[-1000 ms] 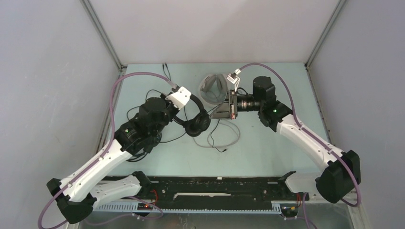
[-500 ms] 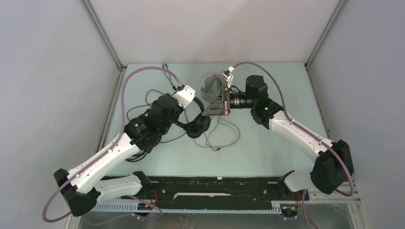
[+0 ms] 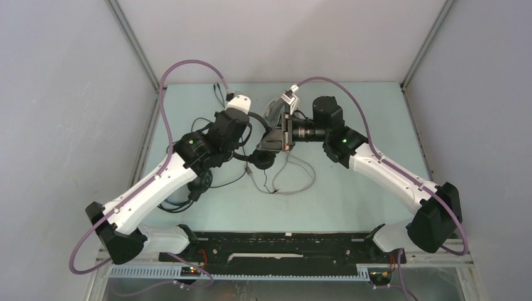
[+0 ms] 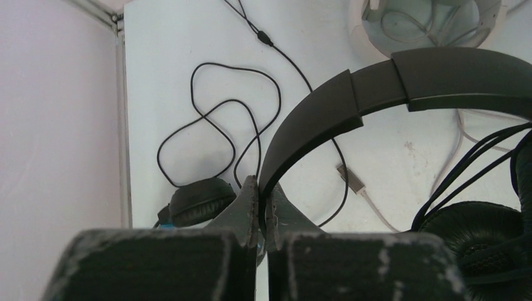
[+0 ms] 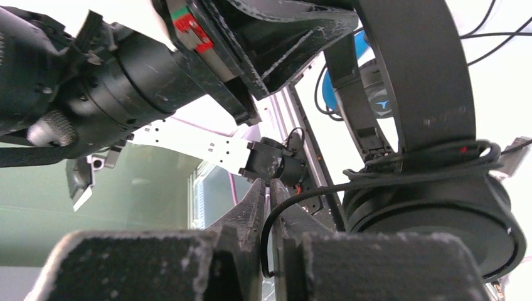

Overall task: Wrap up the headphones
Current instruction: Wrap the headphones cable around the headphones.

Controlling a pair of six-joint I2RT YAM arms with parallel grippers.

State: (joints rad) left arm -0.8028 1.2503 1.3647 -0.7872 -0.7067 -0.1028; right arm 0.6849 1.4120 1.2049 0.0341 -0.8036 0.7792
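My left gripper [image 4: 262, 188] is shut on the middle of the headband [image 4: 376, 81] of the all-black headphones [image 3: 262, 157] and holds them above the table. Several turns of their thin black cable [image 5: 439, 157] lie wound around the band just above the ear cup [image 5: 433, 213]. The free end of that cable runs between the jaws of my right gripper [image 5: 268, 188], which is shut on it, close beside the left gripper [image 3: 250, 139]. The headphones with the blue headband [image 4: 194, 200] lie on the table at the left. The white-grey headphones [image 4: 433, 15] lie at the back.
Loose black cable loops [image 4: 219, 119] lie on the pale table [image 3: 351, 182] at the left. A whitish cable with a plug [image 4: 351, 179] trails under the held headphones. The enclosure's walls [image 3: 75, 125] stand close on both sides.
My left gripper has turned with the black headphones almost in place, and my right gripper has moved a little to the left with the cable. My right gripper's jaws have eased a little around the cable.
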